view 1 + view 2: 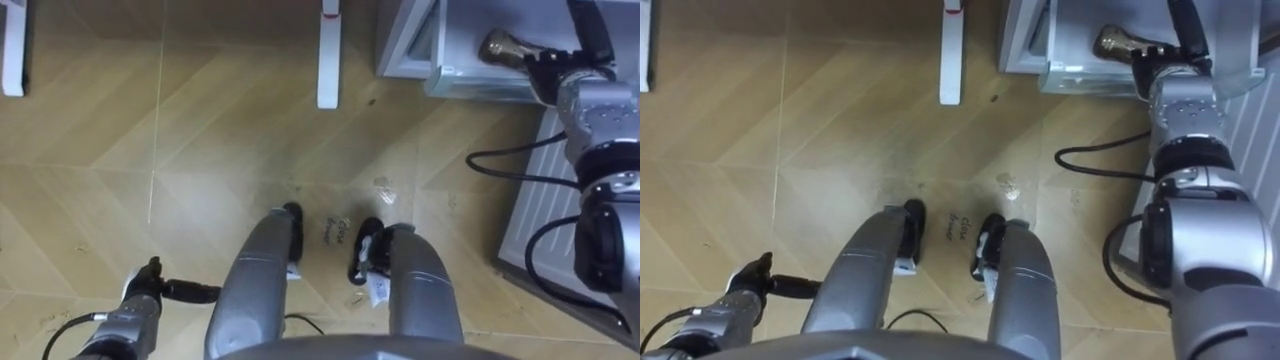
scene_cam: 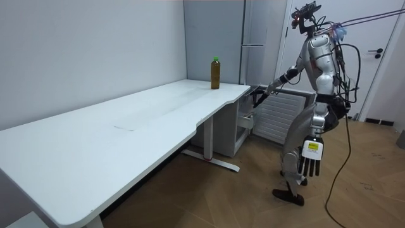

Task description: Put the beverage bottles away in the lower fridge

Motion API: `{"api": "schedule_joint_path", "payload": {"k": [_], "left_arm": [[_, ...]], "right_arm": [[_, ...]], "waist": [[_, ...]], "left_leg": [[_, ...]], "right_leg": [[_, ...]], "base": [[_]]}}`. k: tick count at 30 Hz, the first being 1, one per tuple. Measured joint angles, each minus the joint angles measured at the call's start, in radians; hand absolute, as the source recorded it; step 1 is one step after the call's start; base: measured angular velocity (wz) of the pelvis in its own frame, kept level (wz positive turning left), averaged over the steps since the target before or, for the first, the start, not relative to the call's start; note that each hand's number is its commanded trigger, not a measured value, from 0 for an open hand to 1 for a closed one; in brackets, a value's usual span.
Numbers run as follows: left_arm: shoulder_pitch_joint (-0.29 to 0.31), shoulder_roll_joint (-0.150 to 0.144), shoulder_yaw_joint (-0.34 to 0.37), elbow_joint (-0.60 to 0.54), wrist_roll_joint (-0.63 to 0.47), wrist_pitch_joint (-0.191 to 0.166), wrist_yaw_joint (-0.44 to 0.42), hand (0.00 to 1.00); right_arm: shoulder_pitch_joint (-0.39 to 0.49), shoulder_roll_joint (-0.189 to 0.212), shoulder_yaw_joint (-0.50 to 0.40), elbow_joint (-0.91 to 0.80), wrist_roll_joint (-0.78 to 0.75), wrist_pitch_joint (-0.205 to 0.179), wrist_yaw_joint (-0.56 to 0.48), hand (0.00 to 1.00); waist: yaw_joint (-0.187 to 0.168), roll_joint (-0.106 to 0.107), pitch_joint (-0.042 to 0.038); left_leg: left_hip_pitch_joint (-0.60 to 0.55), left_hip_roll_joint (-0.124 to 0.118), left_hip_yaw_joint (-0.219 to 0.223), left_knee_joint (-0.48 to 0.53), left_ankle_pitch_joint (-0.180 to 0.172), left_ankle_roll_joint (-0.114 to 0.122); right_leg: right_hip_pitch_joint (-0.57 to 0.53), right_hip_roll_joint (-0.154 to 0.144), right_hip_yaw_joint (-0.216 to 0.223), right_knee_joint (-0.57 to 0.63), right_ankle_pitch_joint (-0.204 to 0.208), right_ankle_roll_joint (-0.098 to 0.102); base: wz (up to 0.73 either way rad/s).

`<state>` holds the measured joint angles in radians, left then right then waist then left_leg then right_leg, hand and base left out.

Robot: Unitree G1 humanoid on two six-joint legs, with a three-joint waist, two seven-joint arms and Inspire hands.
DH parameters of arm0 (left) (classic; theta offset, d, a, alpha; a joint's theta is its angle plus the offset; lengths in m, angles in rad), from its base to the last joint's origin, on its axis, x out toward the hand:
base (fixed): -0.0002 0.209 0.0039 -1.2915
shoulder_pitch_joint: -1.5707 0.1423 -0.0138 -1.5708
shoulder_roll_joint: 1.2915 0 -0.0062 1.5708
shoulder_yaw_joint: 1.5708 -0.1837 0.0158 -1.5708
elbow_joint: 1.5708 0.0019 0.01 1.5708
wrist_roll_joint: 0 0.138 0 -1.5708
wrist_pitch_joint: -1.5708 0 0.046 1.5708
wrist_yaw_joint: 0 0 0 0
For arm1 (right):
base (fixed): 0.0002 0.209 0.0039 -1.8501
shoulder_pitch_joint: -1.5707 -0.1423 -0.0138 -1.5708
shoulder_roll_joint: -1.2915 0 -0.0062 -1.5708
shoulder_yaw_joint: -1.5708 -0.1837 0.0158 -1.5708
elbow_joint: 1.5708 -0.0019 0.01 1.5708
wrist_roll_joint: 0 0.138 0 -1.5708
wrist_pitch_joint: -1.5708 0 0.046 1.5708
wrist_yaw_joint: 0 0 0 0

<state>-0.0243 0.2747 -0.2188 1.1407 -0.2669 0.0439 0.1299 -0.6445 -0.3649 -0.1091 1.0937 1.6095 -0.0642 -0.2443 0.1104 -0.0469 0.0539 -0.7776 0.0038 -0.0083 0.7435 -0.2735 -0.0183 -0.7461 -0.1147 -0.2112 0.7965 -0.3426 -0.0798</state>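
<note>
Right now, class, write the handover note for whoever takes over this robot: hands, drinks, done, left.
Left hand: open, hanging by the leg.
Right hand: open beside a brown bottle, at the lower fridge opening.
Green-capped bottle: upright on the white table, at the corner nearest the fridge.
Done: brown bottle in the lower fridge drawer.
Left: fetch the other.

Drinks: two amber bottles; lower fridge (image 1: 405,40) open.
Green-capped bottle (image 2: 215,73) upright near the table's (image 2: 158,107) far corner; second bottle (image 1: 497,47) tilted in the fridge opening.
</note>
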Motion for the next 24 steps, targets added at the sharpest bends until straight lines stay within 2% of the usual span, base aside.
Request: {"api": "schedule_joint_path", "payload": {"k": [4,7,11,16,19,22,24], "left_arm": [[-0.001,0.001,0.001,0.005,-0.004,-0.001,-0.03,0.0],[-0.001,0.0,0.001,0.012,-0.003,-0.003,-0.041,0.0],[0.0,0.001,0.001,0.023,-0.008,-0.004,-0.075,0.0],[0.008,0.001,0.067,0.049,-0.014,-0.008,-0.12,0.0],[0.033,0.001,0.091,0.049,-0.057,-0.009,-0.14,0.0],[0.068,-0.011,0.151,0.052,-0.095,-0.014,-0.145,0.0],[0.094,-0.019,0.202,0.052,-0.096,-0.02,-0.144,0.0]], "right_arm": [[0.008,0.0,-0.001,0.077,0.0,0.001,0.074,0.0],[0.058,0.0,-0.002,0.082,0.001,0.0,0.132,0.0],[0.119,0.0,-0.003,0.093,0.007,0.001,0.204,0.0],[0.176,0.0,-0.001,0.107,-0.009,0.013,0.284,0.0],[0.218,0.001,-0.002,0.11,-0.01,0.024,0.309,0.0],[0.261,0.003,-0.005,0.098,-0.009,0.034,0.314,0.0],[0.314,0.025,-0.026,0.069,-0.009,0.036,0.33,0.0]], "waist": [[0.004,0.004,0.0017],[0.017,0.01,0.0038],[0.031,0.02,0.0025],[0.027,0.037,-0.0018],[0.02,0.05,-0.0126],[0.016,0.056,-0.0221],[0.003,0.049,-0.0377]], "left_leg": [[0.036,0.003,-0.017,-0.017,0.0,0.0],[0.085,0.002,-0.026,-0.041,0.001,0.002],[0.165,0.002,-0.027,-0.091,0.004,0.006],[0.25,0.0,-0.021,-0.145,0.006,0.01],[0.321,-0.001,-0.011,-0.194,0.008,0.013],[0.424,-0.002,0.013,-0.273,0.024,0.017],[0.497,-0.003,0.022,-0.333,0.035,0.016]], "right_leg": [[0.058,0.011,-0.017,-0.04,0.005,0.01],[0.12,0.013,-0.033,-0.078,0.011,0.017],[0.204,0.014,-0.045,-0.138,0.023,0.024],[0.292,0.017,-0.049,-0.201,0.031,0.034],[0.359,0.024,-0.039,-0.252,0.037,0.045],[0.448,0.027,-0.032,-0.324,0.055,0.053],[0.513,0.031,-0.03,-0.378,0.064,0.057]], "base": [[0.15],[0.1],[0.01],[0.0],[-0.06],[-0.16],[-0.02]]}}
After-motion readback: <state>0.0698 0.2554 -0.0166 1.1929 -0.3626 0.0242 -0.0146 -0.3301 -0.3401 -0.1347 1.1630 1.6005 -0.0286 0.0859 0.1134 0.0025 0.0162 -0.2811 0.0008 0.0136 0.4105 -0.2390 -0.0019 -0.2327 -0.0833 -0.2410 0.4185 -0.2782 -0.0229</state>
